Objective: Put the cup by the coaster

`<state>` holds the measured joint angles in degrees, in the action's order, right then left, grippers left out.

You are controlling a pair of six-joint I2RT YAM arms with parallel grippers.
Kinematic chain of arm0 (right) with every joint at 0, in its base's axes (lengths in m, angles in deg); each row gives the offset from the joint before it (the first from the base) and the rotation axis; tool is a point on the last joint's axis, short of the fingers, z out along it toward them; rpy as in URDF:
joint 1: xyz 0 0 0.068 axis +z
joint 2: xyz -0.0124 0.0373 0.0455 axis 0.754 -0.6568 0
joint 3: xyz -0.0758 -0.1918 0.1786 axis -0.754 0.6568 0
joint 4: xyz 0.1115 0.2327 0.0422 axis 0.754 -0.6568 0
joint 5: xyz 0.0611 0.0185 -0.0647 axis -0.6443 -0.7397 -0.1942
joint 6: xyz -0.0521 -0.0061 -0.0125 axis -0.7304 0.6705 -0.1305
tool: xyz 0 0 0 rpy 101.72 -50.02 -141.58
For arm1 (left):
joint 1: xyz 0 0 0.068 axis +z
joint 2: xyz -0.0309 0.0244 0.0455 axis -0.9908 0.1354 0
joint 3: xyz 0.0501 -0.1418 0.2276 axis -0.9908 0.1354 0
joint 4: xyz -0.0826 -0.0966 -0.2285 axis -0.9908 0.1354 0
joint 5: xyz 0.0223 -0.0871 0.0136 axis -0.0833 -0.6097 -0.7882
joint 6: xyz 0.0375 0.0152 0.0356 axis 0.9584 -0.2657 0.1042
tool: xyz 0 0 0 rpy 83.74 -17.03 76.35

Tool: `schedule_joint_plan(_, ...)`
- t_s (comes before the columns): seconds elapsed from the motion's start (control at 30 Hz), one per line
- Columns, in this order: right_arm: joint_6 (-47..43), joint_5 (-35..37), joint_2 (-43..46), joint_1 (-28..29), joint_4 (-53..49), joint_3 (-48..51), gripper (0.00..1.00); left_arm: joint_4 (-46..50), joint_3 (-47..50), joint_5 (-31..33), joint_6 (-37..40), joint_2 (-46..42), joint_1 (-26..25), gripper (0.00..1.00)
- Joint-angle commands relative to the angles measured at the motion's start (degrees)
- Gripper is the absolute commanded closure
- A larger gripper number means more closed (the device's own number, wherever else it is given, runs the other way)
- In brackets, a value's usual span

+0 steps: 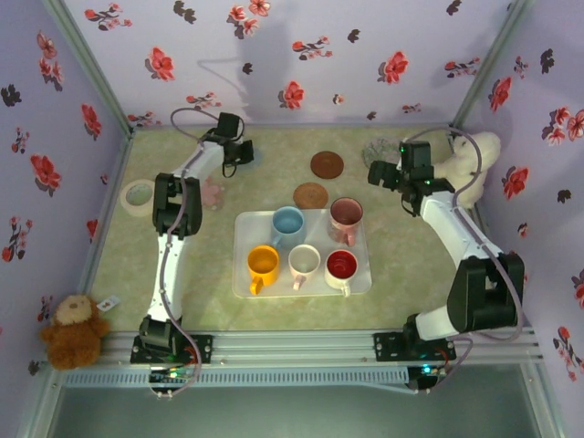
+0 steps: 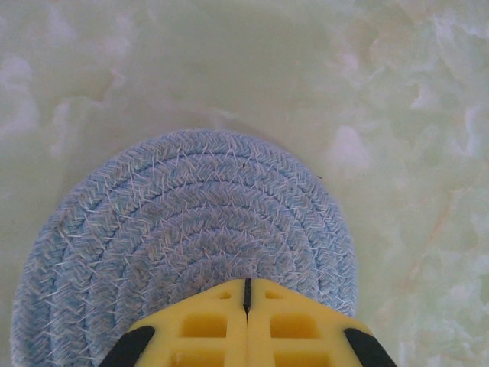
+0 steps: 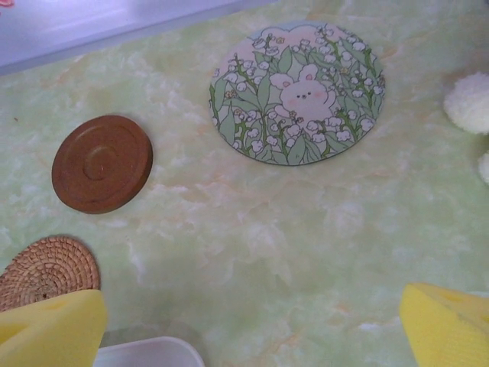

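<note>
Cups [image 1: 305,262], five, stood on one tray [image 1: 243,274], three coasters [image 3: 102,163] beyond it, a blue coaster [image 2: 183,229] under the left gripper [image 2: 247,289], closed on nothing, while the right gripper [image 3: 248,329] gaped wide, empty.

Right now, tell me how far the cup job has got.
Done: nothing; five coloured cups sit on the white rectangular tray. In hand: left pincer shut, empty, over the blue woven coaster; right pincer open, empty. Left: grasp a cup, set it beside a coaster.
</note>
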<state>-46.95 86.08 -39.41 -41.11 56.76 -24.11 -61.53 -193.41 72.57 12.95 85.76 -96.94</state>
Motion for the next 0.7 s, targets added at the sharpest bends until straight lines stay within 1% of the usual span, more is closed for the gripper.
schedule_joint_plan(0.0, -1.4, 1.3, 1.9, 0.3, -0.5, 0.6, 0.01, 9.3, 2.1, -2.3, -0.7, -1.0, -0.2, 1.0)
schedule_joint_plan(0.37, -0.1, 0.1, 2.5, 0.3, 0.2, 0.9, 0.01, 8.9, 12.0, -3.6, -0.3, -7.9, -2.6, 1.0)
schedule_joint_plan(0.67, -1.5, -1.1, 3.2, 0.3, -3.4, -0.1, 0.01, 8.1, 22.7, -4.1, -0.1, -15.0, -3.8, 1.0)
